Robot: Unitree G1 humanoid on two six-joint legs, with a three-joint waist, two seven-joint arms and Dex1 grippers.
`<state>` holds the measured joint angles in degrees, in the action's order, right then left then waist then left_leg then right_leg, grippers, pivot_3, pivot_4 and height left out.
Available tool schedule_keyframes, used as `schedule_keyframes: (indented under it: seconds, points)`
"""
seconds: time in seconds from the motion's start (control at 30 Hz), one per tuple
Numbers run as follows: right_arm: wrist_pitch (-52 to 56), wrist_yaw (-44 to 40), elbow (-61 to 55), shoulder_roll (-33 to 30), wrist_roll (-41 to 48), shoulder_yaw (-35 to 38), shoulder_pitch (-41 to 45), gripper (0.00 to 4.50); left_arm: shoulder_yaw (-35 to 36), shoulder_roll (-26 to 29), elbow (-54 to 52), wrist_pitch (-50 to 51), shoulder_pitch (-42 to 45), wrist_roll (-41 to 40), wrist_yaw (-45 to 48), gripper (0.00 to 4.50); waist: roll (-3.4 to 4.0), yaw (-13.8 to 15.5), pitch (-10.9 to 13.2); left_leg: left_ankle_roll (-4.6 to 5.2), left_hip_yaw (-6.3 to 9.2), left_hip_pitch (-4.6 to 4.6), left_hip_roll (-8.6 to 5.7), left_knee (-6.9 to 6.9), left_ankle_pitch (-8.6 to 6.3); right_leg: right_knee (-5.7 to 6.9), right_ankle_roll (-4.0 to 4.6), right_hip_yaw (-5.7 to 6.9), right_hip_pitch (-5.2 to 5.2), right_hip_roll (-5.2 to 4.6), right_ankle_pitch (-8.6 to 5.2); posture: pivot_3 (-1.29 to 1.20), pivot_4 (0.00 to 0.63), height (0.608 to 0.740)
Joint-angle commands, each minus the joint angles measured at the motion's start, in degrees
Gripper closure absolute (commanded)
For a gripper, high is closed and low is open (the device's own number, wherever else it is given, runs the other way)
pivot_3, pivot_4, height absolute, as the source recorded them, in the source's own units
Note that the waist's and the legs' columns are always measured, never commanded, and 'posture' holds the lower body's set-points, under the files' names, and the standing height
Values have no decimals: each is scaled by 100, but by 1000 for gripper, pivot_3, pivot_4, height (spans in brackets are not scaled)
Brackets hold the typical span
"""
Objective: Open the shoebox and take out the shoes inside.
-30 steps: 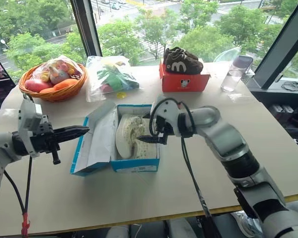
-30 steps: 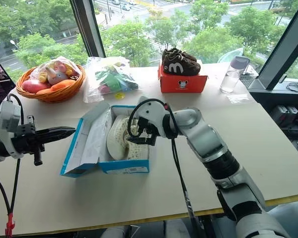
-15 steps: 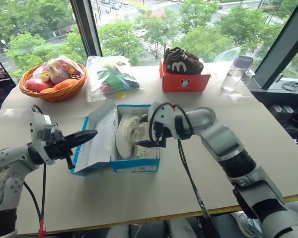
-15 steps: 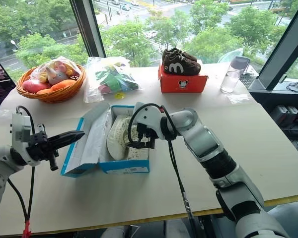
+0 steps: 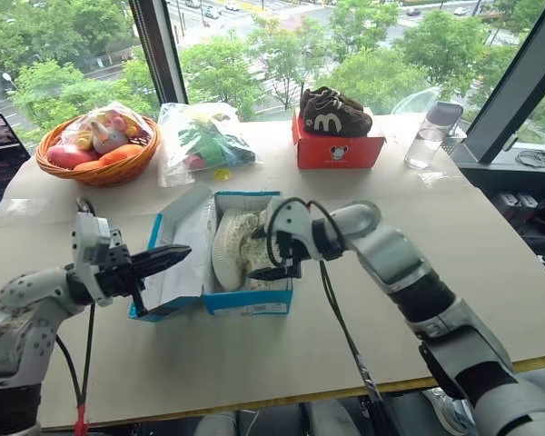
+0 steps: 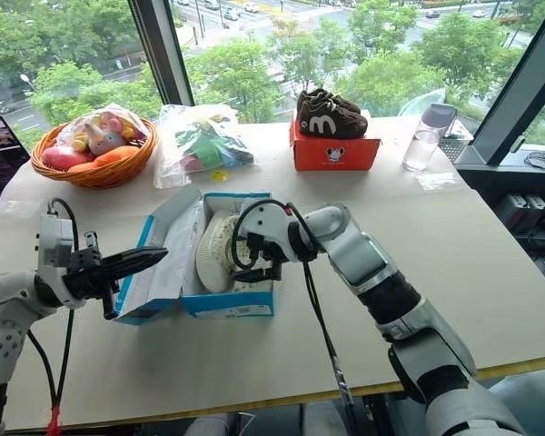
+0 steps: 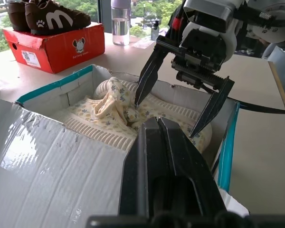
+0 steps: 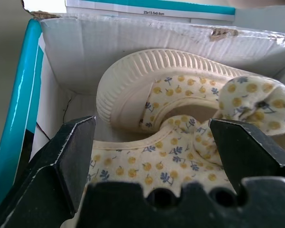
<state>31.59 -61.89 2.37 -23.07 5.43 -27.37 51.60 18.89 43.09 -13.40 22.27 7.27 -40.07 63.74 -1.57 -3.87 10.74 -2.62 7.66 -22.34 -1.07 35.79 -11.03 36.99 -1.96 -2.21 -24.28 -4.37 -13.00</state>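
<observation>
Now we reach into the open bright blue cardboard shoebox.
Our right fingers spread wide over the cream-white flower-print shoes; our left fingers pressed together at nine o'clock.

There is one blue shoebox with two cream shoes inside. There is one red box, two brown shoes, one basket, one bottle.

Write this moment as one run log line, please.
shoebox: open | shoes: inside box | right gripper: open, over shoes | left gripper: shut, at lid flap
</observation>
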Motion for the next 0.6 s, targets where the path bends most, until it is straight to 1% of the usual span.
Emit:
schedule_keyframes:
  seconds: [0.03,0.27,0.5,0.6]
  points:
    - [20,40,35,11,-212,-44,235,9,-55,-48,-52,-223,45,73,46,4500,0,4,0,0,0,0,0,0,0,0,0,0,0,0,0,0,150,740]
    - [42,101,364,60,-454,-64,391,9,-225,-177,-10,-330,73,120,22,4500,0,2,0,0,0,2,0,2,0,2,-1,1,2,1,0,0,150,740]
    - [125,98,646,18,-536,121,777,9,-427,-267,-16,-377,53,201,4,4500,0,3,0,0,0,2,0,3,0,2,0,1,1,1,1,0,150,740]
    - [29,74,613,-86,-759,-87,857,9,-452,-252,19,-377,77,233,-9,4500,0,2,0,0,0,1,0,1,0,2,0,0,-1,1,0,0,150,740]
